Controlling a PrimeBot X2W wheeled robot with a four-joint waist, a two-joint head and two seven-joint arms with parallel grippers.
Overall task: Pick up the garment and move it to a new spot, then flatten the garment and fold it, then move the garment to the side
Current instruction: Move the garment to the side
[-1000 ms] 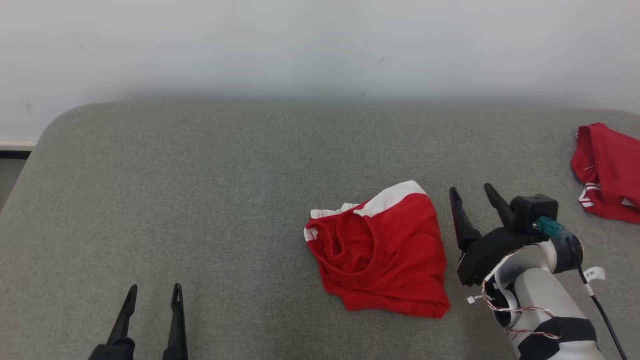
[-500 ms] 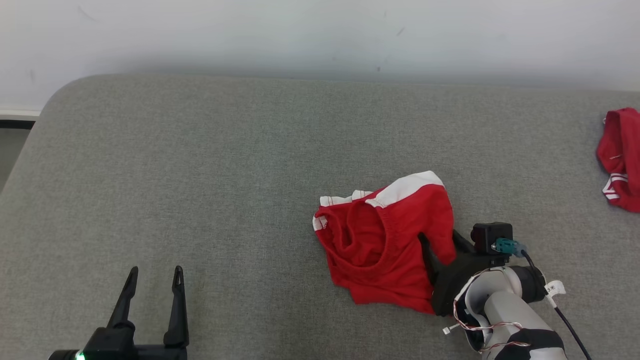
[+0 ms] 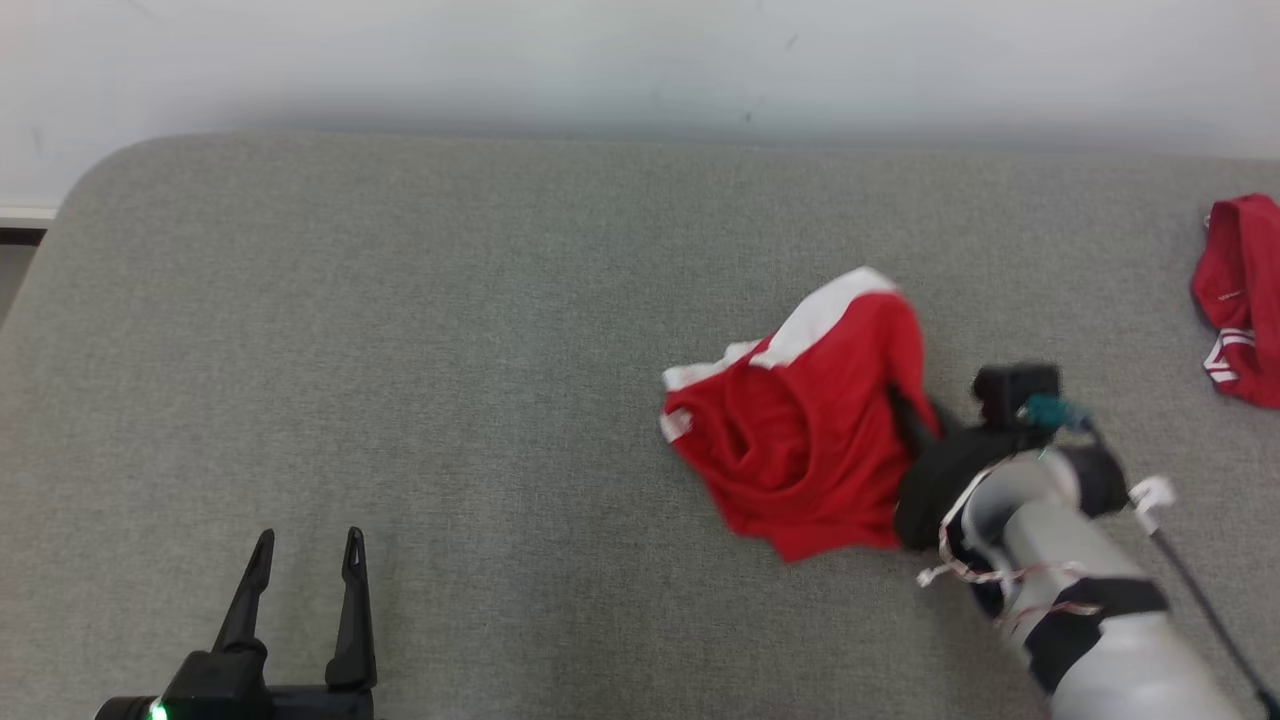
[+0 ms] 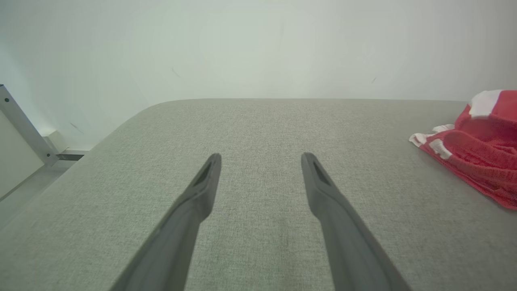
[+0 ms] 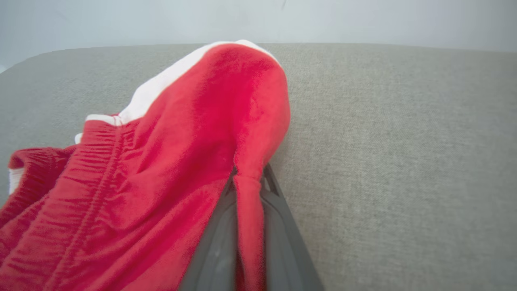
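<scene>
While pinching the crumpled red-and-white cloth garment (image 3: 800, 440), at four o'clock on the grey fabric bench (image 3: 400, 350), with right hand (image 5: 250, 178), holds left hand (image 3: 308, 545) spread. Looks like pickup step. Next: lift clear, carry to new spot.

The grey fabric-covered table (image 3: 400, 300) bears a red-and-white garment (image 3: 800, 440) and, well apart, another red garment (image 3: 1240, 300).

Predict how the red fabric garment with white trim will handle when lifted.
Likely floppy: the red fabric garment drapes in folds from the right gripper. Probably light; one thin pinched fold tents it. May slip, since the pinch is small.
</scene>
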